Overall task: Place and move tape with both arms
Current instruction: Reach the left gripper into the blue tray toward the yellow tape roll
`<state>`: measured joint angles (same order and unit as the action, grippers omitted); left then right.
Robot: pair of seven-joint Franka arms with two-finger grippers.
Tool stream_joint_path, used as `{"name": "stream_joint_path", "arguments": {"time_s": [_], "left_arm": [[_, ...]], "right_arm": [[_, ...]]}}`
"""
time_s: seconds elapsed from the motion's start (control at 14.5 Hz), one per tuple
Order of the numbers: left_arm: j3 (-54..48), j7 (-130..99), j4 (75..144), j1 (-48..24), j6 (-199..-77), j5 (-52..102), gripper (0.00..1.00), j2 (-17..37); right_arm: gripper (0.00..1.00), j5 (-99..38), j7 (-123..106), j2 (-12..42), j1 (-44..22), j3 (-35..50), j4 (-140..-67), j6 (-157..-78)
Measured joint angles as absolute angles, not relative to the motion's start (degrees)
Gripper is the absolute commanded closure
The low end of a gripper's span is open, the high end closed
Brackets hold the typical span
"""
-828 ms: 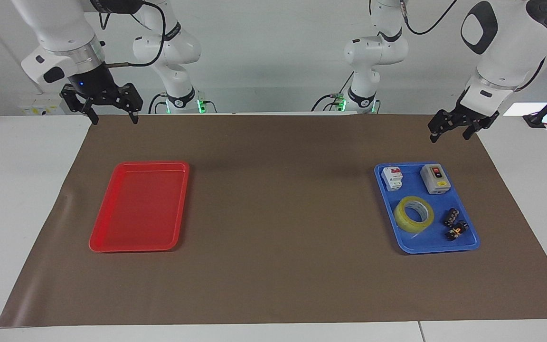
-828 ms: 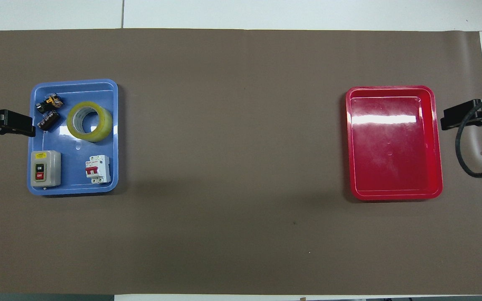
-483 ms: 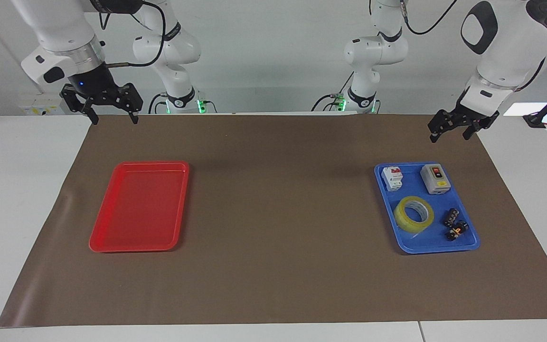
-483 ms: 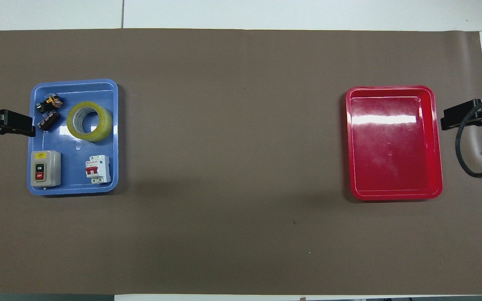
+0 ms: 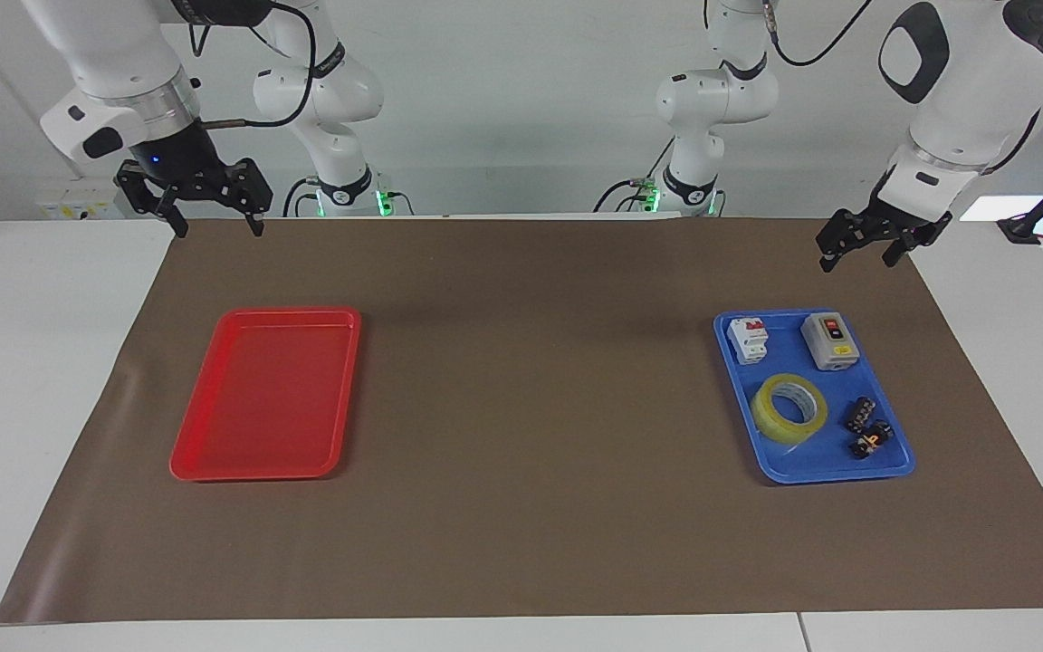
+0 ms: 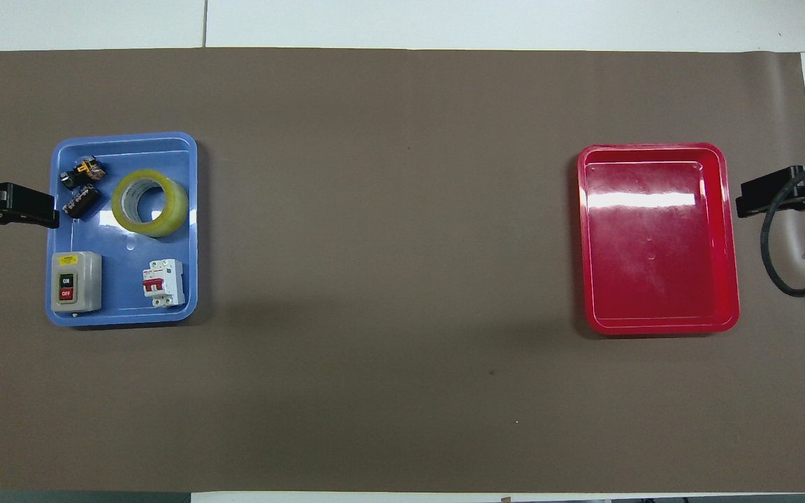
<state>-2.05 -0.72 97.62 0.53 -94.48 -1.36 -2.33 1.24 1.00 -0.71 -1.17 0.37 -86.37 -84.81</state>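
While both big white arms hang raised at either end of the brown paper mat [image 5: 521, 507], the wide roll of translucent yellow packing tape with its white core [image 5: 789, 408] lies flat in the blue plastic tray [image 5: 893, 466] at the left arm's end of the table, well apart from either gripper. The left gripper [image 5: 856, 251] hovers above the outer edge of that tray, fingers spread and empty; the right gripper [image 5: 212, 224] hovers over the mat's edge at its own end, fingers spread too, nothing in them. That roll looks light and stiff, a rigid ring with a slick outer face, so my call is one finger down the open core and one outside the wall. The overhead view shows the core's hole plainly and the roll sitting between the small dark connectors [image 6: 81, 188] and the tray's wall, with the grey on-off switch box [image 6: 76, 281] and the white circuit breaker [image 6: 163, 282] nearer the robots. The facing view alone shows how high the grippers ride; from above only their tips peek in. The red plastic tray [image 5: 214, 466] sits bare at the right arm's end.
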Motion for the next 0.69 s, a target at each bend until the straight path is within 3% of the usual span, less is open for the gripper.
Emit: {"name": "stream_joint_path", "arguments": {"time_s": [0.41,0.69], "left_arm": [[-2.03,-0.72,99.42,0.72,-100.51,-1.36,0.00,-1.67],[-1.95,-0.54,103.04,2.13,-111.41,-1.37,0.00,3.78]], "right_arm": [[0.00,1.24,1.00,-0.71,-1.17,0.37,-86.37,-84.81],[0.00,1.24,1.00,-0.71,-1.17,0.37,-86.37,-84.81]]}}
